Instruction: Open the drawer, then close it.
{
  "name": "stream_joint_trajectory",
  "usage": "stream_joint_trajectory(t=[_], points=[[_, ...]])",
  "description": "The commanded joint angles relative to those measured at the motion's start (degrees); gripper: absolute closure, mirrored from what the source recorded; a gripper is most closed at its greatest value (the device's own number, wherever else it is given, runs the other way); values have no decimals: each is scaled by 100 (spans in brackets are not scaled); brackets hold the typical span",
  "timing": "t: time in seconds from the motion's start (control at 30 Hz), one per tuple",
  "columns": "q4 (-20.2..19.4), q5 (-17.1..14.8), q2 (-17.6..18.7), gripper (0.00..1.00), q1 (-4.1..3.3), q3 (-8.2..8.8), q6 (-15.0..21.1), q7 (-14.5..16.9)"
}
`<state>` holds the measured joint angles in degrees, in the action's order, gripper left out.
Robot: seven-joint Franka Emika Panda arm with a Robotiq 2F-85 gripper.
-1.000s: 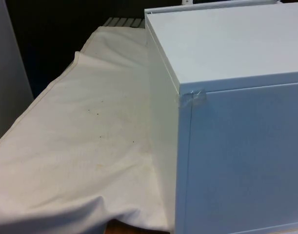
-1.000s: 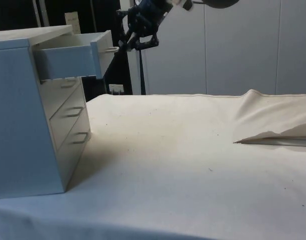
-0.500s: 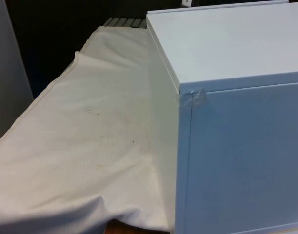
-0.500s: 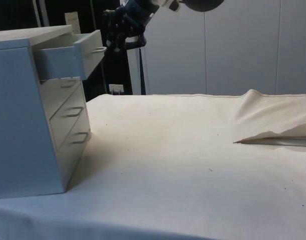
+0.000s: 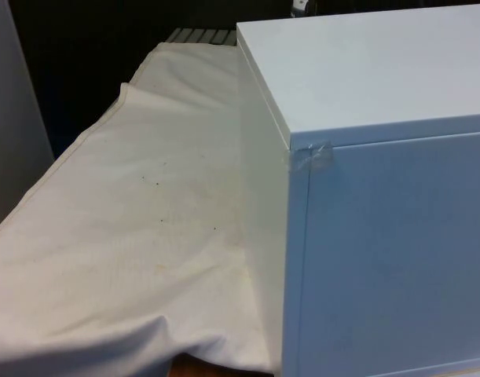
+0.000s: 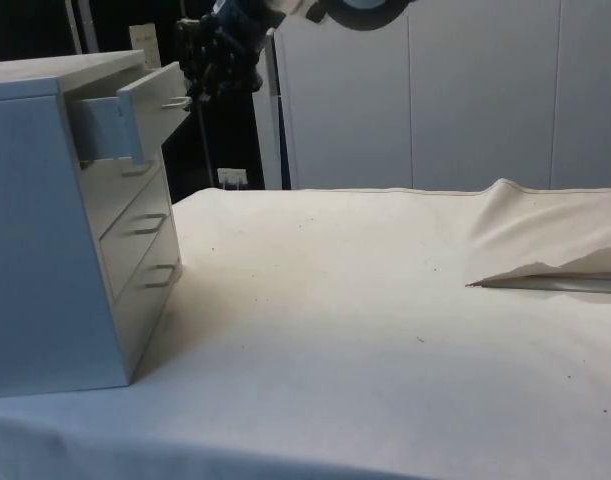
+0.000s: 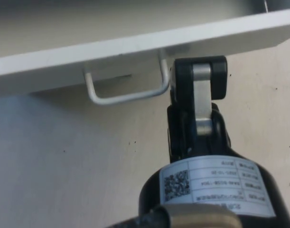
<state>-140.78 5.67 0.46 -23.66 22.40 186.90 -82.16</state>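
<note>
White cloth covers the bench (image 6: 385,300), with pale cabinet doors behind it in the side view. At the chest's top front the pincer (image 7: 200,76) presses its tip flat against the face of the top drawer (image 6: 135,105), just beside the wire handle (image 7: 126,90) and not around it — whether its fingers are parted or together I cannot tell. That drawer stands a little way out of the white chest of drawers (image 6: 55,220), which sits at the bench's end with three more drawers below, all shut. By my reading the closing half of the task is in hand: the drawer is mostly in, and the next move calls for a straight, level push along the drawer's run until its front sits flush. Nothing lies in the path; a fold in the cloth (image 6: 545,250) rises well apart from the chest.
</note>
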Motion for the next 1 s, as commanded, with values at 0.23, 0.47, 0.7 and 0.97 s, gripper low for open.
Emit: stream_joint_trajectory(t=[0.23, 0.47, 0.7, 0.97], points=[[361, -109, 309, 100, -17, -29, 57, -63], [705, -206, 590, 100, -46, -52, 29, -97], [894, -223, 751, 100, -63, -57, -11, -63], [1163, -269, 945, 100, -74, -52, -34, -138]])
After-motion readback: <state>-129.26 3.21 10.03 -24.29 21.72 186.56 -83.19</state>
